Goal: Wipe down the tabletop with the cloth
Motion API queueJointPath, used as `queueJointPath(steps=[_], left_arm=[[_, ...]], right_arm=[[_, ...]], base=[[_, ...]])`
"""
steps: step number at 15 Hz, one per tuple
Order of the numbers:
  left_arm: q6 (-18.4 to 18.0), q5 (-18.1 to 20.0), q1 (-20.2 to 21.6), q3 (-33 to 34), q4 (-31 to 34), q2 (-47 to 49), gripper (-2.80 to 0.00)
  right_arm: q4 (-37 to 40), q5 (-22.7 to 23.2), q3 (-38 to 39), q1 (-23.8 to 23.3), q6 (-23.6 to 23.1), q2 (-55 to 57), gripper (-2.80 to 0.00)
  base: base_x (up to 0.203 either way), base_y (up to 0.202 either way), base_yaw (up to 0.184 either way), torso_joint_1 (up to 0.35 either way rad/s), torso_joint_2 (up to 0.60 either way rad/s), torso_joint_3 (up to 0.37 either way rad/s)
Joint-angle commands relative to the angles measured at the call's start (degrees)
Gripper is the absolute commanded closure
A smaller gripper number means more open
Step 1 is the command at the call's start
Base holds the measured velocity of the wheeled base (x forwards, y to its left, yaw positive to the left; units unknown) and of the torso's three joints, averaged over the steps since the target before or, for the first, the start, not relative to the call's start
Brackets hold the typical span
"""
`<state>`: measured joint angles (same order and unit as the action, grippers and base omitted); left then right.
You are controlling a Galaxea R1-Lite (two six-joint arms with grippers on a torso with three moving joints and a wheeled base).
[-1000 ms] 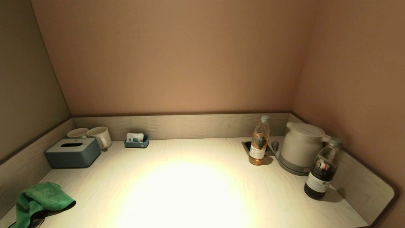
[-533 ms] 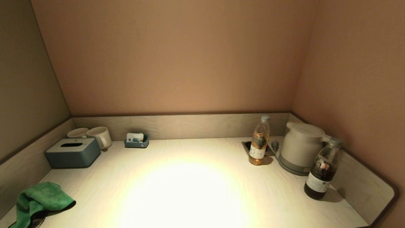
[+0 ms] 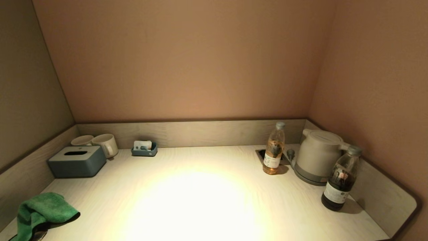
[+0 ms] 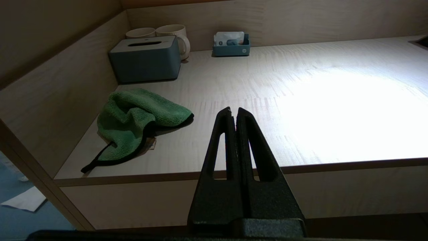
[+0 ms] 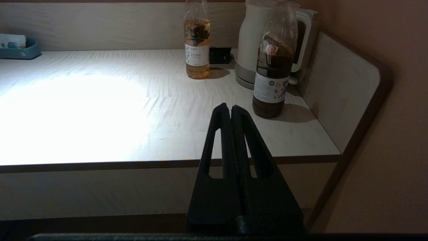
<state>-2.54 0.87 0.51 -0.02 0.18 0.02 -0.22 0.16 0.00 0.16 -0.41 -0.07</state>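
A crumpled green cloth [image 3: 41, 211] with a black edge lies at the front left corner of the pale wooden tabletop [image 3: 200, 201]; it also shows in the left wrist view [image 4: 133, 120]. My left gripper [image 4: 234, 110] is shut and empty, held in front of the table's front edge, to the right of the cloth. My right gripper [image 5: 227, 107] is shut and empty, held in front of the table's front edge near the right side. Neither gripper shows in the head view.
A grey-blue tissue box [image 3: 77, 161], two white mugs [image 3: 105, 144] and a small blue tray [image 3: 144, 149] stand at the back left. A pale bottle [image 3: 273, 150], a white kettle [image 3: 316, 155] and a dark bottle [image 3: 340, 184] stand at the right. Low walls border three sides.
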Motion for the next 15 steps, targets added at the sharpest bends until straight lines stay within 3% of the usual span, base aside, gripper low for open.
queueJointPath(steps=[1,15], left_arm=[[-0.01,0.01,0.02,0.02,-0.01,-0.02,0.0],[-0.01,0.01,0.02,0.02,-0.01,-0.02,0.0]], right_arm=[[-0.04,0.01,0.0,0.02,-0.03,0.07,0.0],[-0.04,0.01,0.0,0.02,-0.03,0.07,0.0]], base=[[0.0,0.0,0.0,0.0,0.0,0.0],[0.0,0.0,0.0,0.0,0.0,0.0]])
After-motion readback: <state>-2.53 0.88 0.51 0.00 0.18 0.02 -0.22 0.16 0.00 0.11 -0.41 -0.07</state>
